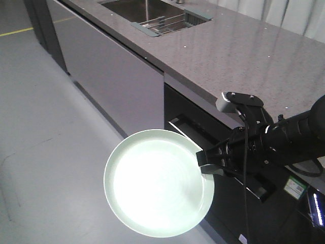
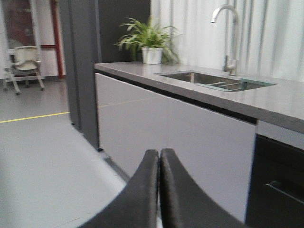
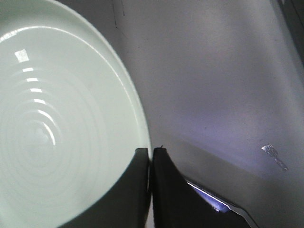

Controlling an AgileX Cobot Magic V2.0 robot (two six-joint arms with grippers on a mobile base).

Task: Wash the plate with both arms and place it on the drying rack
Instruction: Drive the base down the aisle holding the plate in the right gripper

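Right pincer point(image 1: 205, 165) grips the pale green plate point(image 1: 157, 183) by its rim, out over the floor point(image 1: 45, 132) beside the tabletop point(image 1: 244, 56).

The black right arm point(image 1: 289, 134) reaches in from the side, a small grey box module point(image 1: 226, 104) on top of it. Its fingers are clenched on the plate's near edge, and the wrist view shows the two tips pressed together right at the rim. The plate's glossy face is turned toward the front camera and catches a strong glare. The drying rack point(image 1: 162, 24) of steel rods lies at the sink point(image 1: 127, 10) set into the tabletop, well apart from the plate. The left pincer point(image 2: 159, 153) is clenched on nothing, its tips touching, and it faces the cabinet front, with the faucet point(image 2: 228, 33) and a potted plant point(image 2: 151, 40) beyond.
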